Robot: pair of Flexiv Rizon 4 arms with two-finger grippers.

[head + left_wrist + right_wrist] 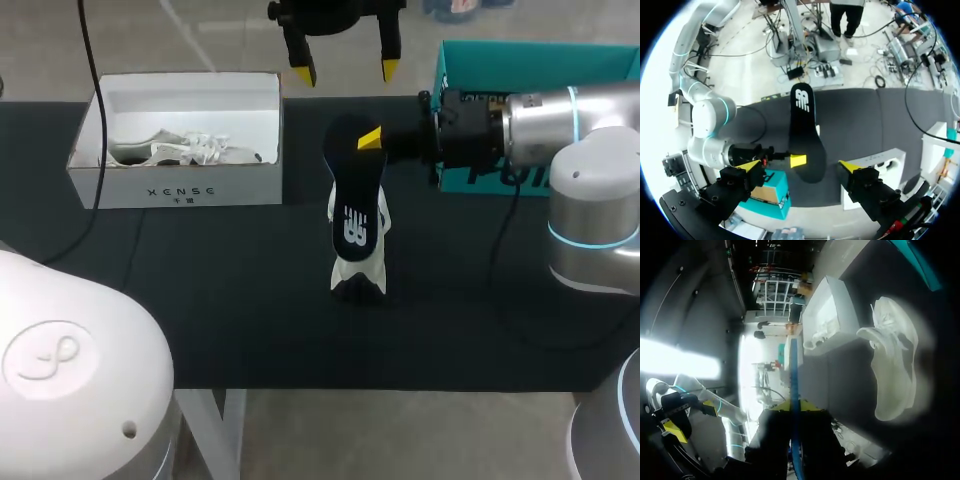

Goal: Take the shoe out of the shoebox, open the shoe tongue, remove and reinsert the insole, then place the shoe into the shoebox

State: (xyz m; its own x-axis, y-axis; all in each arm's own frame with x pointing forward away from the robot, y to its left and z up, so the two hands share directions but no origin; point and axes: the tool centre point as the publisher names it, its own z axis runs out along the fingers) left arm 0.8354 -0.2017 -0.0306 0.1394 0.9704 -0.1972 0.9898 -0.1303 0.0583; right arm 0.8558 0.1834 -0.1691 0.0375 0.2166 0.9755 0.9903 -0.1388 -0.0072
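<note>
The insole [355, 195], black with a white logo, is out of the shoe and held in the air over the middle of the table [250, 300]. The right gripper [370, 140] is clamped on its far end, one yellow tip showing on its upper face; the right wrist view shows the insole edge-on between the fingers. The shoe [357, 278], white, rests on the black table surface under the insole's near end, only partly seen from the head view. The left gripper [346, 70] hangs above the table's far edge, beyond the insole, fingers spread wide and holding nothing. A white shoebox [180, 185] stands open toward the table's left side, well apart from the shoe, with a second white shoe [170, 152] lying inside. A teal box [530, 65] stands at the right, behind the right arm.
</note>
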